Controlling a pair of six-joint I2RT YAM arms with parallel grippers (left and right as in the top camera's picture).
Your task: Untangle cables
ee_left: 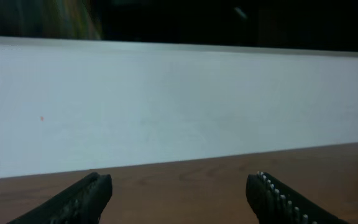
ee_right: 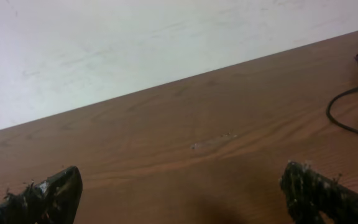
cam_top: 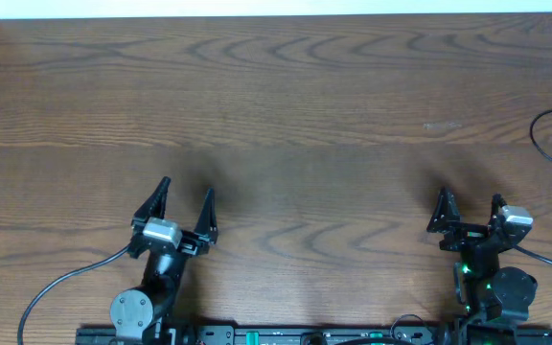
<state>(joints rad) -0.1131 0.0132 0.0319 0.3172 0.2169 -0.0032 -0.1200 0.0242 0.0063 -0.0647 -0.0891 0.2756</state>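
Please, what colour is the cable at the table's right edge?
The cable is black; right wrist view shows it best.

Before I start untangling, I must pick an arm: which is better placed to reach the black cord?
Probably right. The cord lies at the far right, nearer the open right tool; the left tool sits far across.

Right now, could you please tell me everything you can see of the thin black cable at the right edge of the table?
The black cable is a thin, rubbery-looking cord lying flat on the wooden table near its right edge. It curves in an open loop bulging leftward, and both ends run out of view, so no plug shows. A second strand near it may be the same cord. Nothing else touches it; the open right tool stands apart from it.
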